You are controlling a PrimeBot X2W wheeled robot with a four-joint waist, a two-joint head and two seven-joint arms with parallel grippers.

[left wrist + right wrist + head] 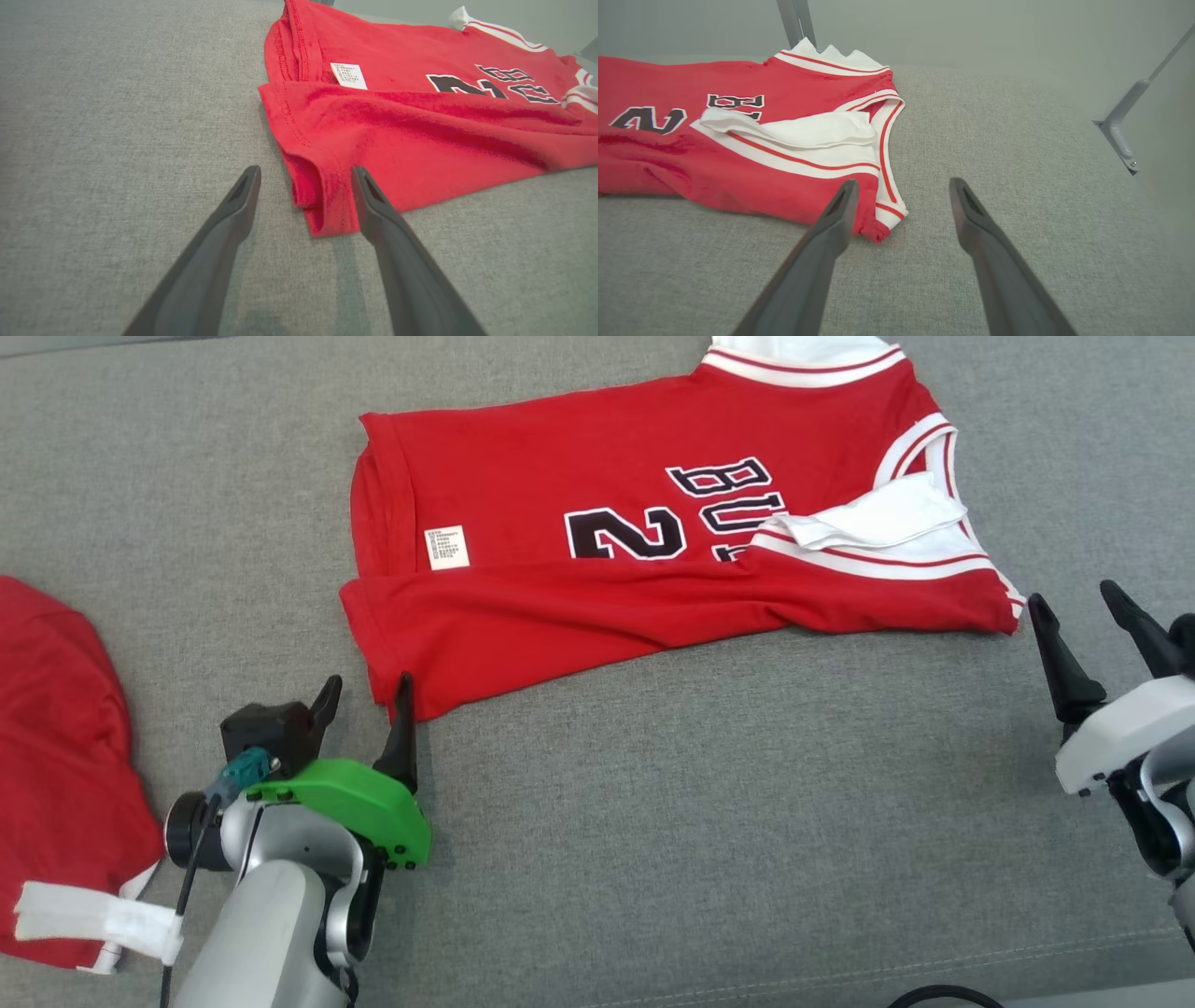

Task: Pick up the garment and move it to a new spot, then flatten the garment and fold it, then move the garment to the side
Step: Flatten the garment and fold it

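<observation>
The red jersey lies across the far half of the grey cushion, its near edge folded over, the white label and black number facing up; the left gripper stands at the near left corner, fingers spread wide and holding nothing, the hem corner showing between its tips in the wrist view; the right gripper sits just beside the striped right-hand corner, also wide and empty; a second red cloth lies well apart at the left edge.
</observation>
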